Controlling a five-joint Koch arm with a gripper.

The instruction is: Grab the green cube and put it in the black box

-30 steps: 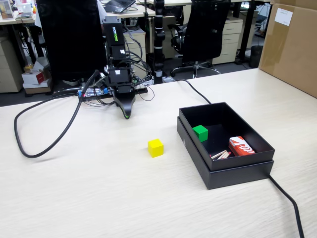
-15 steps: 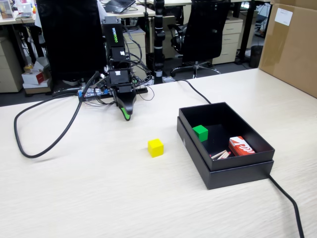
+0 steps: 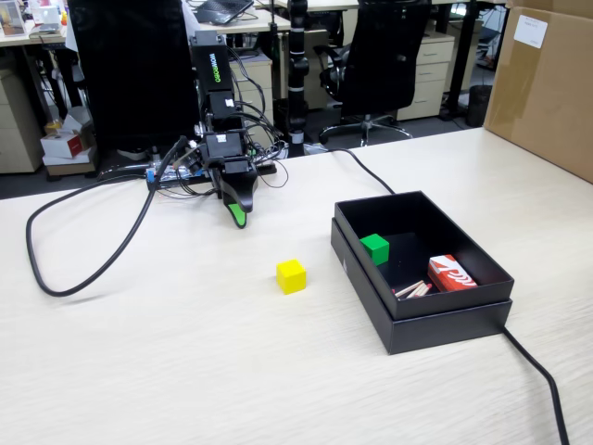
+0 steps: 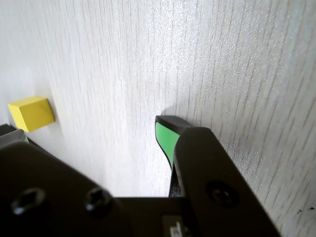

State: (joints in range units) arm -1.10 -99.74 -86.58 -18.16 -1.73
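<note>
- Office clutter, black chairs and a cardboard carton stand behind our pale wood-grain table, which carries a looping black cable.
- We see the green cube already resting inside the black box, near its far-left wall in the fixed view, so we judge the placing done and the arm at its retreat.
- Our pincer hangs near the arm's base, well apart from the box, carrying nothing; both green-lined tips show in the wrist view, wide apart, so we can tell it is open.
- Next we need only park the arm clear of the yellow cube.
- Both cubes look matte and sharp-edged; the box is matte with a stepped rim, and a glossy red-and-white packet lies inside.
</note>
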